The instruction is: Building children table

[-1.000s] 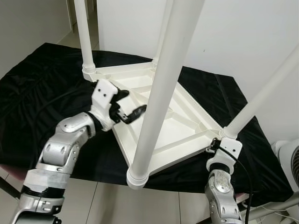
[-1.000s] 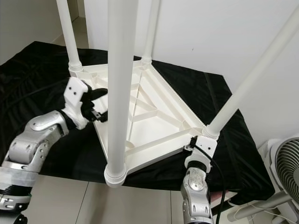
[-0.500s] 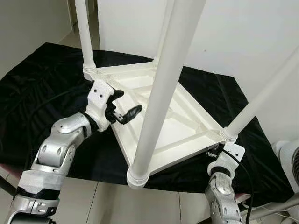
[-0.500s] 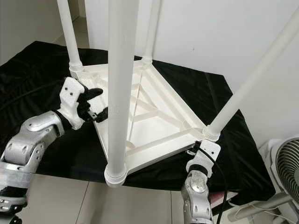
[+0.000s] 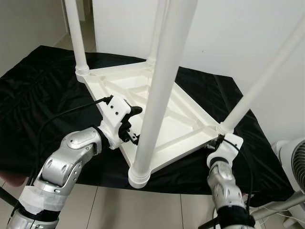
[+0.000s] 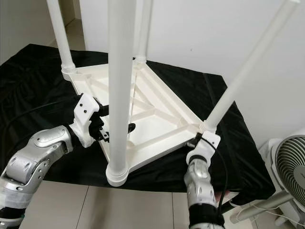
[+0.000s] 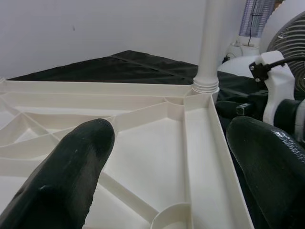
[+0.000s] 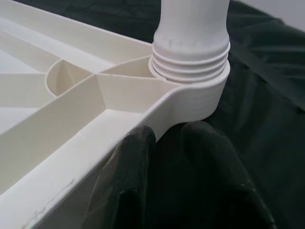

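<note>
The white children's table (image 5: 183,125) lies upside down on a black cloth (image 5: 43,81), with its legs standing up. The near leg (image 5: 157,90) rises from the front corner. My left gripper (image 5: 135,125) is open at the table's left rim, just beside that leg; its fingers (image 7: 71,167) spread wide over the ribbed underside. My right gripper (image 8: 167,136) is slightly open, its fingertips (image 8: 133,143) tucked under the right corner socket (image 8: 190,52), where the right leg (image 5: 262,78) screws in. Nothing is held.
A white fan (image 6: 286,176) stands on the floor at the right. A white wall (image 5: 228,33) runs behind the cloth-covered surface. Tiled floor (image 5: 109,210) lies below the near edge. A black cable (image 5: 62,117) runs along my left arm.
My left gripper has slid along the table's left rim toward the near leg. The right gripper stays at the right corner. The view has shifted slightly.
</note>
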{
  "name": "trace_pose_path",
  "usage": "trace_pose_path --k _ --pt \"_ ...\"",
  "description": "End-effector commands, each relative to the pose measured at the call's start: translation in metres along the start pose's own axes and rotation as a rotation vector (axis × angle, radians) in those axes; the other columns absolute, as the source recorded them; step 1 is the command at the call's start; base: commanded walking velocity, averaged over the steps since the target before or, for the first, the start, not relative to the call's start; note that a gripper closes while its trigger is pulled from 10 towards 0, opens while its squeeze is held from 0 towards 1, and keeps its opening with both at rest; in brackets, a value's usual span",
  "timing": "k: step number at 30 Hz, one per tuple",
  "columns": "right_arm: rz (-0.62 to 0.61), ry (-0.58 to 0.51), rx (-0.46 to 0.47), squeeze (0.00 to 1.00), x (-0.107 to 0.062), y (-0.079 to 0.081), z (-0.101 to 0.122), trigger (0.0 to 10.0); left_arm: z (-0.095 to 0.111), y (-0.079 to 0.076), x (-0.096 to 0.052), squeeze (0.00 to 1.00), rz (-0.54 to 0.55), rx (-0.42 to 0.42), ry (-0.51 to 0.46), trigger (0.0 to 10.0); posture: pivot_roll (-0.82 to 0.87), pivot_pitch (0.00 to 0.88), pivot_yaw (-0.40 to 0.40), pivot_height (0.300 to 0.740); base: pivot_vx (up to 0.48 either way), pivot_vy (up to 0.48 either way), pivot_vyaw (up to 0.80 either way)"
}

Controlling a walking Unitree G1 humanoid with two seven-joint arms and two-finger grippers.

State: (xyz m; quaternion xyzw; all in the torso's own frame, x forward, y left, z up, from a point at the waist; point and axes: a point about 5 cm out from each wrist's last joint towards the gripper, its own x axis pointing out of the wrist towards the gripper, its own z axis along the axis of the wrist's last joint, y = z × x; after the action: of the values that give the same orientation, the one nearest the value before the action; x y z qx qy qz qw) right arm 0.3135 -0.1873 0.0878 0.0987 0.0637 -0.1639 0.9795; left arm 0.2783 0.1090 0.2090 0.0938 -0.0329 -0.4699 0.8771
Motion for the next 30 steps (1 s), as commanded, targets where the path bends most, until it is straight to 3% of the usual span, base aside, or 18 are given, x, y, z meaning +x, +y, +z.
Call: trace_pose_path --k 1,12,18,24,26,30 --pt "0.072 0.043 0.005 0.0 0.006 0.011 -0.002 10.0 0.004 -0.019 0.003 0.0 -0.177 -0.007 -0.012 10.0 0.0 0.011 -0.117 0.74 0.0 0.0 0.0" --pt "0.179 0.017 -0.044 0.0 0.025 0.036 0.011 10.0 0.018 -0.039 0.01 0.0 -0.229 -0.017 -0.05 10.0 0.0 0.014 -0.106 0.74 0.0 0.0 0.0" --pt "0.154 -0.02 -0.059 0.0 0.028 0.036 0.016 10.0 0.019 -0.041 0.014 0.0 -0.23 -0.017 -0.053 10.0 0.0 0.019 -0.105 0.74 0.0 0.0 0.0" --pt "0.128 -0.098 -0.053 0.0 0.026 0.017 0.024 10.0 0.016 -0.02 0.012 0.0 -0.116 -0.007 -0.049 10.0 0.0 0.024 -0.108 0.74 0.0 0.0 0.0" --pt "0.143 -0.148 -0.085 0.0 0.018 0.006 0.025 10.0 0.01 0.001 0.006 0.0 -0.024 0.016 -0.026 10.0 0.0 0.025 -0.11 0.74 0.0 0.0 0.0" --pt "0.166 -0.166 -0.103 0.0 0.012 0.0 0.025 10.0 0.007 0.014 0.0 0.0 0.023 0.031 -0.014 10.0 -0.01 0.028 -0.111 0.74 0.0 0.0 0.0"
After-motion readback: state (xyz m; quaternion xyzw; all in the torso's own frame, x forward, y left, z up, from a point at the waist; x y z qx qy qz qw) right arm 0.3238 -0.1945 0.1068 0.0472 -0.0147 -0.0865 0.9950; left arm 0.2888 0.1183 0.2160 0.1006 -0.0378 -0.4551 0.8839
